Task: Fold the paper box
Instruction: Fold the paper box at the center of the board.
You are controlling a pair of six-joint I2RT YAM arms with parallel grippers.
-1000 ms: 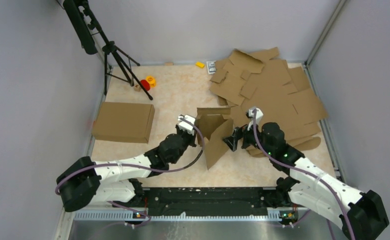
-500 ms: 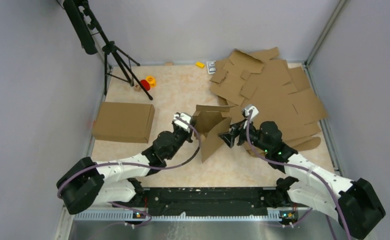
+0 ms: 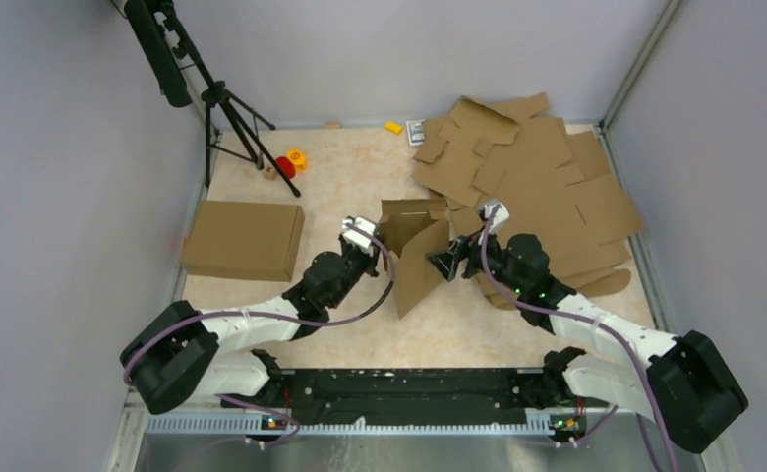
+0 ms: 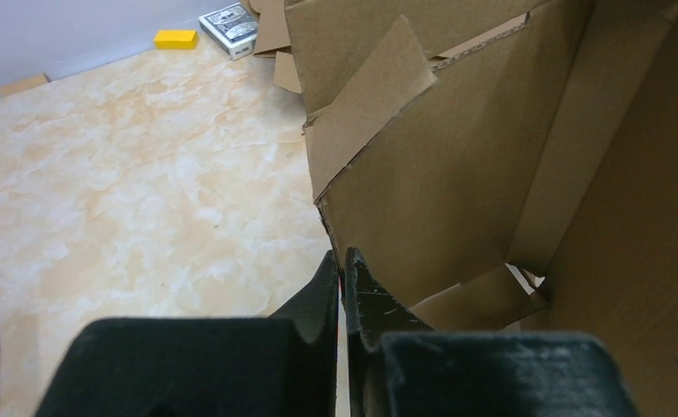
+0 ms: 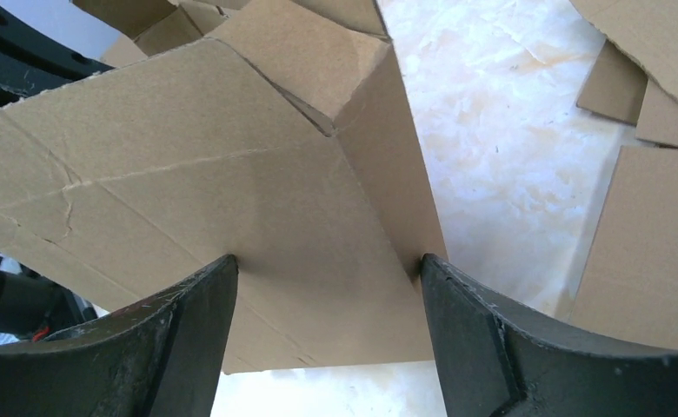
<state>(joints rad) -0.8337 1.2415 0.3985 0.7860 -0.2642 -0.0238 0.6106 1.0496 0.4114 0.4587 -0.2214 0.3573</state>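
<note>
We have the paper box (image 3: 417, 251) half raised at the middle of the table (image 3: 340, 187), its walls up and one long panel hanging open toward the arms. The left gripper (image 4: 342, 259) has its fingers pressed together right at the lower edge of a side wall, seemingly pinching that edge. The right gripper (image 5: 327, 261) has its fingers spread wide, with the broad panel lying across them; we see no clamp there.

The risk we see is the box skewing or collapsing. If the right side pushes the panel while the left holds only a thin edge, the wall can slip out or tear at the crease. A small tab inside (it looks loose in the left wrist view) may also miss its slot and get crushed.

Around us, the heap of flat cardboard blanks (image 3: 537, 187) lies just beside the right arm, close enough to snag the panel or the elbow. A finished box (image 3: 244, 239) sits well apart on the left. The tripod (image 3: 227, 108), a yellow block (image 3: 393, 127) and a card deck (image 3: 416, 132) stand far off.
</note>
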